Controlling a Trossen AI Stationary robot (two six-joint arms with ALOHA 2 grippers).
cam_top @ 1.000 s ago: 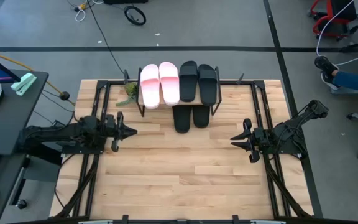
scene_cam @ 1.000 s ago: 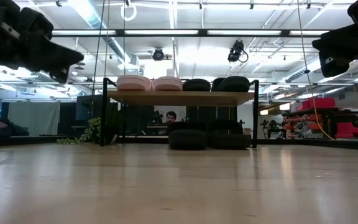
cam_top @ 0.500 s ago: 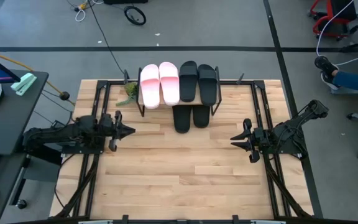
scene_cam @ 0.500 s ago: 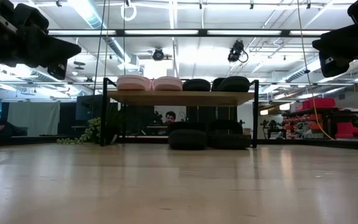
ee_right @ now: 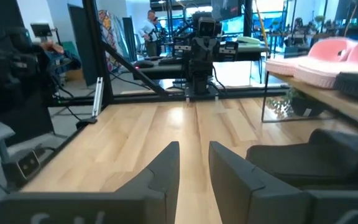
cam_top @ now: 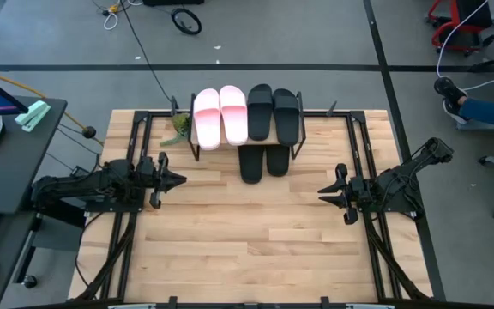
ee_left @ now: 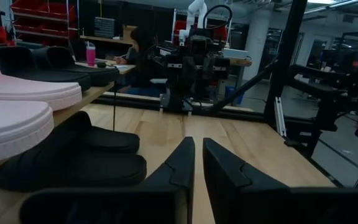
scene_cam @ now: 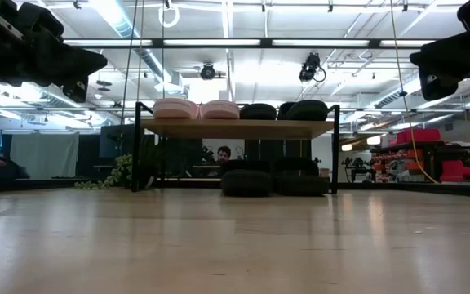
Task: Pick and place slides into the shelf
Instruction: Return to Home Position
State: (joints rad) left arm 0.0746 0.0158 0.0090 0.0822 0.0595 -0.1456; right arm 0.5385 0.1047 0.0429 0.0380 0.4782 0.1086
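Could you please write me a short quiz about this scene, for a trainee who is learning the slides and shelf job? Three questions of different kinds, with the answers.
1. How many black slides lie on top of the shelf?
2. True or false: the pink slides lie under the shelf.
3. Where are the left gripper and the right gripper?
A. Both above the shelf.
B. At opposite sides of the table, away from the shelf, neither holding a slide.
C. Each holding a slide.

Key
1. Two.
2. False: both lie on top, on the left arm's side.
3. B.
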